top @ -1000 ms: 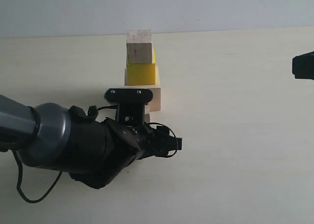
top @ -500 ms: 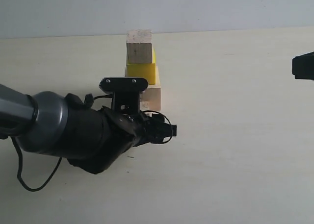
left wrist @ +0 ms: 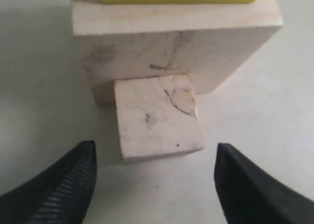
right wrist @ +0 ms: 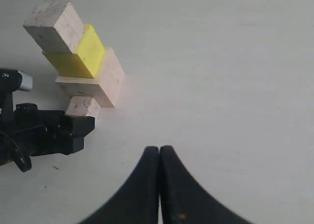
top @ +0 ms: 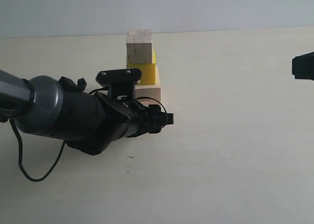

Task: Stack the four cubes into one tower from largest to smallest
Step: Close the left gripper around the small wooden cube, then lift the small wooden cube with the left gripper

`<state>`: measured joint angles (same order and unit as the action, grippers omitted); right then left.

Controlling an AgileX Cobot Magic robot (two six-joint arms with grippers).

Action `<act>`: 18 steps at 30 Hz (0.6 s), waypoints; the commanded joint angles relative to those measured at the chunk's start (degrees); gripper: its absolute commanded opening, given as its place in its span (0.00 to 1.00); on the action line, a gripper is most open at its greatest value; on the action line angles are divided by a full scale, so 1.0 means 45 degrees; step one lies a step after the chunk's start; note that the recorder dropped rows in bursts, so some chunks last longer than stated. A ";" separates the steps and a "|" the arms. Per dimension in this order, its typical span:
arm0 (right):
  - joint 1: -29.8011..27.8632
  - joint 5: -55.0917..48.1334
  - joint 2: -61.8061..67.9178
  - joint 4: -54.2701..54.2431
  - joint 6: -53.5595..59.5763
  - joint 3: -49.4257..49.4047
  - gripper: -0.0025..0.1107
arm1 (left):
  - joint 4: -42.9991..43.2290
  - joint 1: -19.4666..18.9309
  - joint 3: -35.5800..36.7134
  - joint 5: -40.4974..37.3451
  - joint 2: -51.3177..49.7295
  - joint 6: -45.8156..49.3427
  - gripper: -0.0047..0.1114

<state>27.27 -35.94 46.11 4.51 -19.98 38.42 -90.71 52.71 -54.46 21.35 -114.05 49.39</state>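
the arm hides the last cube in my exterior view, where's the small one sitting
Observer: In the left wrist view the small wood cube lies on the table, against the side of the large wood cube at the base of the tower.
Operator: is the left end effector on it
Observer: No. The left end effector is open, its fingers set wider than the cube and clear of it on both sides.
Operator: and the right one
Observer: The right end effector is shut and empty, well away from the tower.
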 commanded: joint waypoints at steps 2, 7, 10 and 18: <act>0.0014 0.0083 -0.0062 0.0034 0.0096 -0.0054 0.02 | 0.0662 -0.0037 -0.0093 -0.0435 -0.0235 -0.0037 0.55; 0.0014 0.0083 -0.0062 0.0034 0.0096 -0.0054 0.02 | 0.0611 -0.0037 -0.0416 -0.0438 -0.0298 -0.0037 0.54; 0.0014 0.0079 -0.0062 0.0034 0.0123 -0.0054 0.02 | 0.0577 -0.0037 -0.0472 -0.0295 -0.0298 -0.0037 0.50; 0.0014 0.0079 -0.0062 0.0093 0.0123 -0.0054 0.02 | -0.0099 -0.0037 -0.0472 -0.0286 -0.0298 0.0018 0.09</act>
<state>27.27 -35.94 46.11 4.51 -19.98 38.42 -89.62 52.61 -56.38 19.42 -115.11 49.39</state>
